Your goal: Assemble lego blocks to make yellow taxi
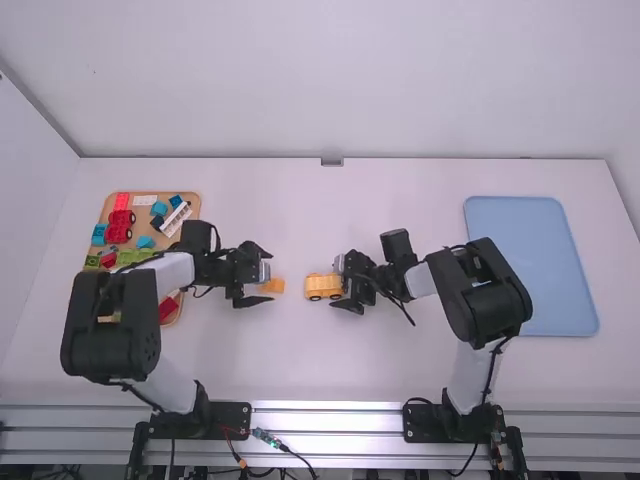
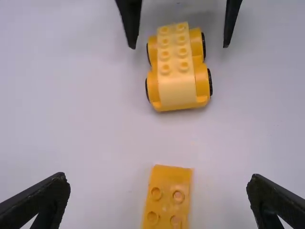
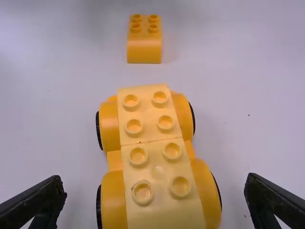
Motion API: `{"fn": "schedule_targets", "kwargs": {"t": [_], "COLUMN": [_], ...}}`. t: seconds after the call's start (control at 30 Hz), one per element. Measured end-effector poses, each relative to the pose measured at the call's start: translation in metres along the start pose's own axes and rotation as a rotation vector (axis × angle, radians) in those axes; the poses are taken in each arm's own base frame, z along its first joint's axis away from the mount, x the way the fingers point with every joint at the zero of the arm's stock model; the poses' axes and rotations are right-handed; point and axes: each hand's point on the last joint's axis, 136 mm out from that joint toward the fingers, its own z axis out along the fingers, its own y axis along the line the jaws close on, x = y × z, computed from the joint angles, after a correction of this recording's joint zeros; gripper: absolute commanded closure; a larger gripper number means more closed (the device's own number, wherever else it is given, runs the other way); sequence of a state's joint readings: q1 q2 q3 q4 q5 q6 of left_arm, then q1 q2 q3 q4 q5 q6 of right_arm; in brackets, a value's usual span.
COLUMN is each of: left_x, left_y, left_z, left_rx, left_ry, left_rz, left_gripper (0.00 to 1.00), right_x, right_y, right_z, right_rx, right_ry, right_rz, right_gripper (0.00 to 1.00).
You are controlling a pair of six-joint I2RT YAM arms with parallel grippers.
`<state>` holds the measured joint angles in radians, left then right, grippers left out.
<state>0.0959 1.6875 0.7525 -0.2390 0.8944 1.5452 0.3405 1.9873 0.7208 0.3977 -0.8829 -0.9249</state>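
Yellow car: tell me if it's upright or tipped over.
Upright: the yellow car has its studs facing up and its wheels along both sides.

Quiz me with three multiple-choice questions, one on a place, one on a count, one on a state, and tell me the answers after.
1. Where on the table is the blue mat?
A) left B) middle C) right

2. How many studs top the yellow car?
A) four B) eight C) twelve

3. How do the left gripper's jaws stand at the loose block?
A) open B) shut on it C) shut above it

Answers:
1 C: the high view shows it beyond the right arm.
2 B: the right wrist view shows two rows of four.
3 A: white table shows on both sides of the block.
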Motion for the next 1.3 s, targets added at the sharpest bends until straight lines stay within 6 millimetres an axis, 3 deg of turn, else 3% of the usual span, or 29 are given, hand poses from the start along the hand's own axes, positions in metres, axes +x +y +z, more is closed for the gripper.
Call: {"fn": "schedule_targets", "kwargs": {"t": [0.27, 0.53, 0.73, 1.03, 1.17, 1.3], "left_x": [0.018, 0.018, 0.017, 0.017, 0.017, 0.017], "left_y": [-0.006, -0.008, -0.014, -0.015, -0.014, -0.015], "left_z": [0.016, 0.016, 0.015, 0.015, 0.015, 0.015], "left_rx": [0.051, 0.058, 0.08, 0.082, 0.082, 0.083], "left_ry": [0.003, 0.0, 0.0, 0.0, -0.002, -0.002], "left_rz": [-0.066, -0.076, -0.095, -0.094, -0.095, -0.097], "left_gripper": [0.01, 0.01, 0.01, 0.01, 0.01, 0.01], "right_x": [0.004, 0.001, 0.008, 0.005, 0.005, 0.0], "right_y": [0.001, 0.001, 0.002, 0.001, 0.002, 0.008], "right_z": [0.0, 0.002, 0.016, 0.001, 0.0, 0.006], "right_rx": [0.001, -0.002, -0.051, -0.094, -0.1, -0.12], "right_ry": [0.017, 0.009, 0.01, -0.064, -0.072, -0.073], "right_rz": [-0.023, -0.072, -0.04, -0.052, -0.057, -0.084], "right_gripper": [0.01, 0.0, 0.0, 0.02, 0.07, 0.21]}}
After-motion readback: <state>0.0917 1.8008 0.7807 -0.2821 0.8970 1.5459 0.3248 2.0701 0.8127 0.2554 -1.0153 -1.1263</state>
